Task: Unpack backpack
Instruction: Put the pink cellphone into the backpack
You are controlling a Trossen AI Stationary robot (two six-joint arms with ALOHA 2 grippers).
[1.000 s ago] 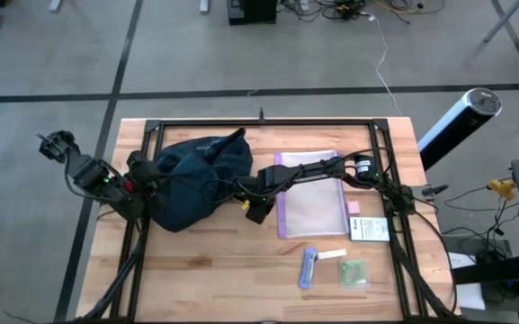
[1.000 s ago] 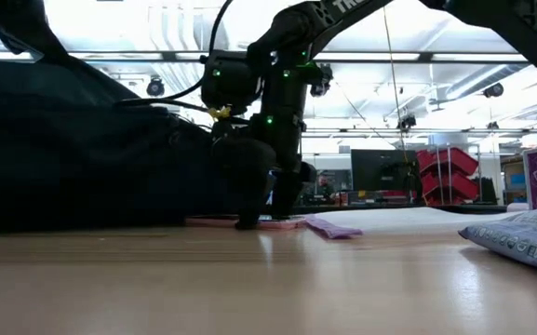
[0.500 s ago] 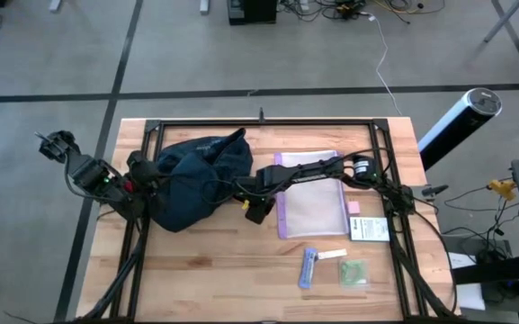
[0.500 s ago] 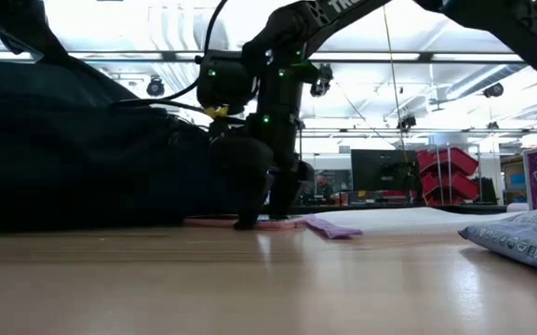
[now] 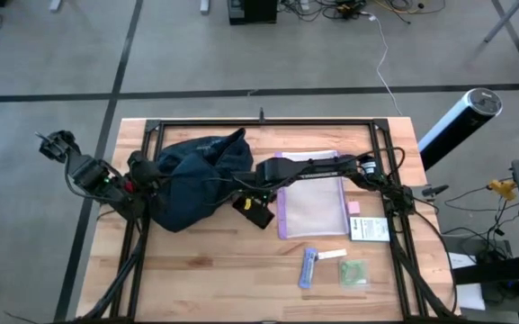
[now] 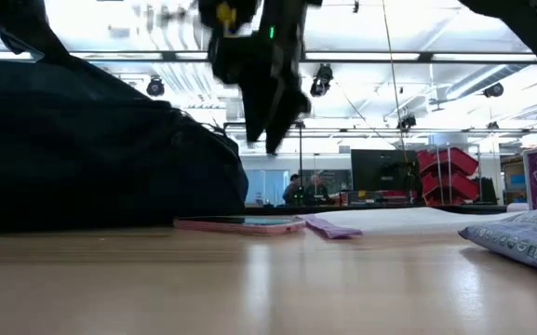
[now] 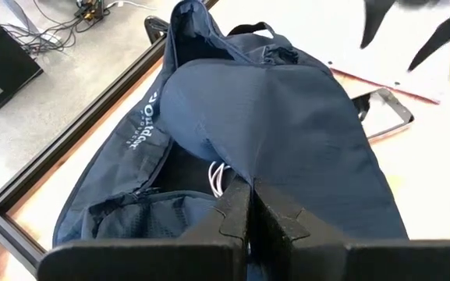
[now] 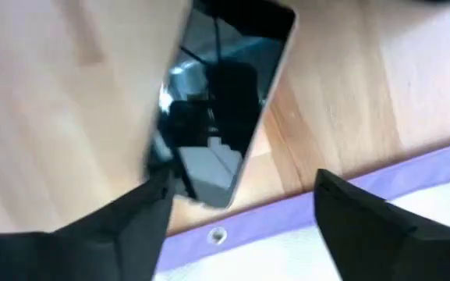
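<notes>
Since my right pincer [image 6: 273, 126] is hanging above the phone [image 8: 221, 109] with its fingers spread and nothing between them, the main thing I'm worried about is swinging back toward the backpack [image 5: 192, 175] and clipping that phone, which lies flat on the surface [image 5: 214, 270] just beside the bag and the clear purple-edged pouch [image 5: 311, 202]. It could easily get shoved under the fabric. The other risk, I reckon, is the left pincer [image 7: 249, 204]: it's clamped tight on the bag's fabric at the opening, and if that pinch slips the mouth flops shut and I'm fishing blind. The bag itself sits toward the left of the surface, dark navy, soft and slumped, white lettering on one side, mouth gaping with something white visible inside. Floppy stuff, so I'd expect it to drag along if snagged.
</notes>
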